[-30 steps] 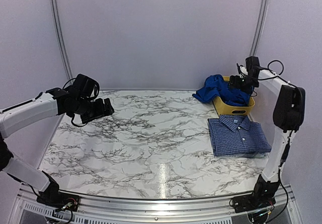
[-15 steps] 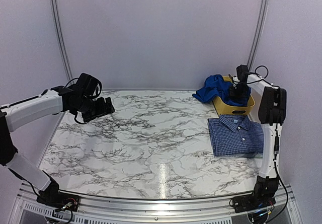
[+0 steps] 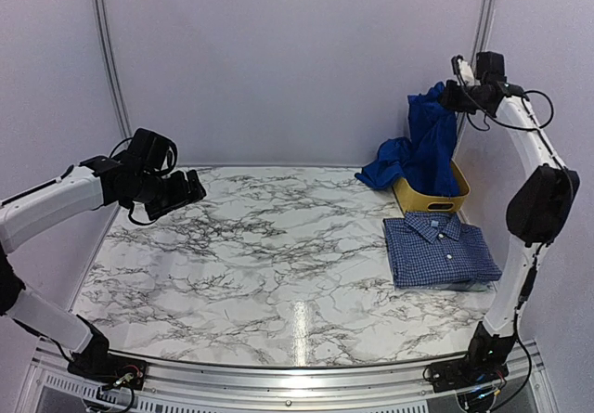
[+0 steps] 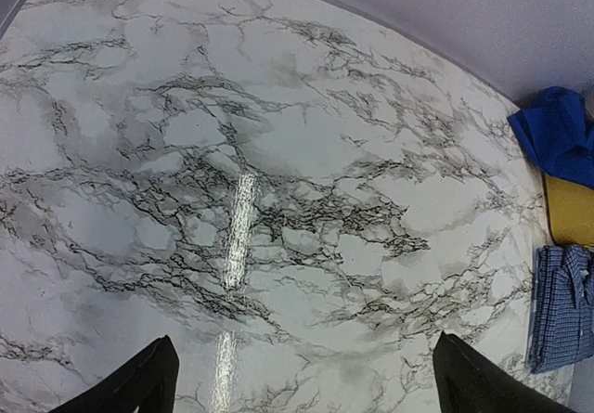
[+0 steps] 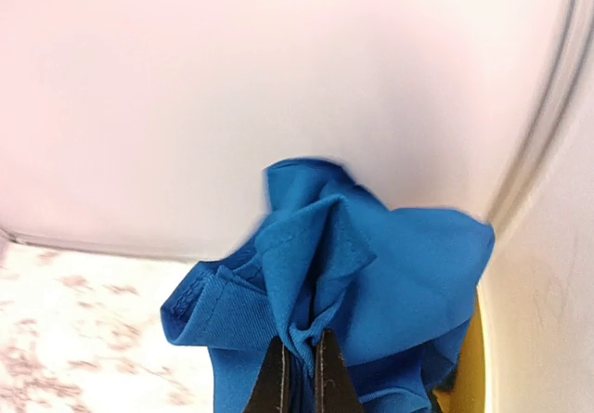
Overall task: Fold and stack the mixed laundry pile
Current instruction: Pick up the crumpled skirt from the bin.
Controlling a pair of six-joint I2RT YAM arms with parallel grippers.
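Right gripper (image 3: pixel 453 96) clenching on bunched fold of royal-blue garment (image 3: pixel 429 139), holding it raised. Cloth hanging straight below fingers, lower end trailing into yellow tub (image 3: pixel 436 200) underneath and spilling over tub's left rim onto marble table (image 3: pixel 278 246). Checked shirt (image 3: pixel 438 251) lying folded flat, well below right gripper, just in front of tub. Left gripper (image 3: pixel 188 190) hovering over table, jaws standing wide, gripping nothing; all laundry lying far to its right.

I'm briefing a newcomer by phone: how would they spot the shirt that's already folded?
Look to the right side of the marble table, in front of the yellow tub. The checked shirt lies flat there, collared and fine-checked, unlike the plain royal-blue garment hanging above the tub.
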